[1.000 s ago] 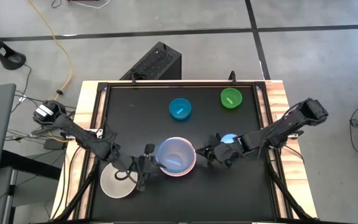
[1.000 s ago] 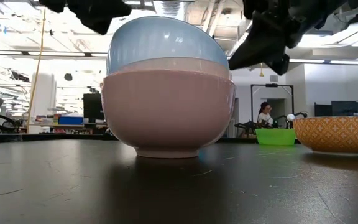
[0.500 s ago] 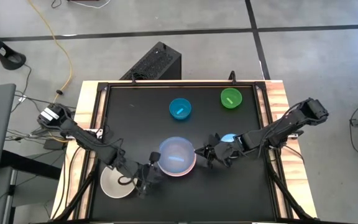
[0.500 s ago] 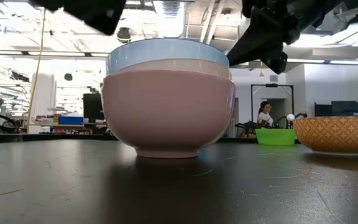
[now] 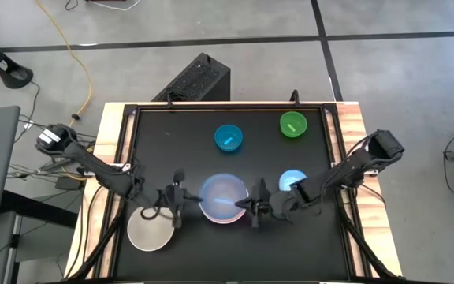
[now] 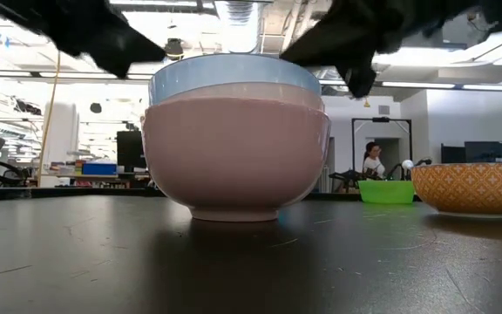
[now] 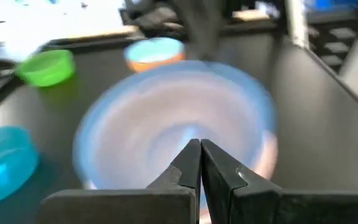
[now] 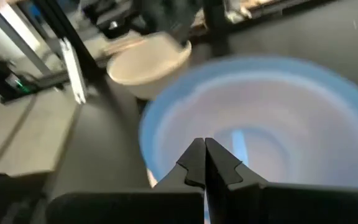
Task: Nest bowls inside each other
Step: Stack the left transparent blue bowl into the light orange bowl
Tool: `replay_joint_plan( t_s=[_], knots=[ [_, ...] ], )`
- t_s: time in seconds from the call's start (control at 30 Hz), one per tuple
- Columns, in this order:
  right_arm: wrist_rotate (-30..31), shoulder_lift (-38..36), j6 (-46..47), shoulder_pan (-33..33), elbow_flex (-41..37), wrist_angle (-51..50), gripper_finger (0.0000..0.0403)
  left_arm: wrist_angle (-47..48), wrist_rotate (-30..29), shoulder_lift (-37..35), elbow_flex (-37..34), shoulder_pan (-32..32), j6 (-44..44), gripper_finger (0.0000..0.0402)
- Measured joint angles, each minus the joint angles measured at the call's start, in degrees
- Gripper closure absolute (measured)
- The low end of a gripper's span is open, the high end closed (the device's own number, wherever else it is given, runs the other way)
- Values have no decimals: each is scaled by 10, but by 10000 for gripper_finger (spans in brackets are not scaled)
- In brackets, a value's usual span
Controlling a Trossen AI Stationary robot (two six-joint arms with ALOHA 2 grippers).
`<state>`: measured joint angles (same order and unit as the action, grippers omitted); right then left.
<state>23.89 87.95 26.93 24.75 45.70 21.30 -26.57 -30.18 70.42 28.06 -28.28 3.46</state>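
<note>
The left tool [image 5: 176, 197], fingers pressed together and holding nothing, sits just beside the stacked bowls on their left, while the right tool [image 5: 257, 210], equally closed and empty, flanks the same stack from the other side; we read the pairing as a bracketing stance, both arms close by the stack. The large blue bowl [image 5: 225, 197] sits level inside the pink bowl [image 6: 234, 153] near the front middle of the black bench [image 5: 172, 134]; in the low view its blue rim shows evenly above the pink wall, so we judge this nesting seated. The other bowls lie apart, each where an arm could reach it: the white bowl [image 5: 148, 230] at the front left edge, close beside the left arm; the small light blue bowl [image 5: 292, 181] just right of the stack, by the right arm; the small teal bowl [image 5: 228, 137] and the small green bowl [image 5: 293, 124] toward the back. In the low view a patterned orange bowl [image 6: 471, 187] shows at the right, and we cannot match it to the overhead view. We judge the task partly done, with the small bowls not yet nested.
</note>
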Motion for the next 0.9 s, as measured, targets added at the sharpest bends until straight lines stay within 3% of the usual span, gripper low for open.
replay_joint_plan(
  t_s=[0.1, 0.4, 0.7, 0.9],
  knots=[
    [4, 23, 0, -5, 6, 7, 390, -77, 2, 6, -37, 33, -2, 401],
    [17, -1, -15, -7, 12, -25, 390, -106, 127, 52, -39, 109, 4, 401],
    [17, -1, -4, 7, 11, -47, 390, -177, 137, 110, -38, 101, 13, 401],
    [18, 5, 14, 3, 11, -66, 390, -196, 135, 112, -38, 103, 2, 401]
  ],
)
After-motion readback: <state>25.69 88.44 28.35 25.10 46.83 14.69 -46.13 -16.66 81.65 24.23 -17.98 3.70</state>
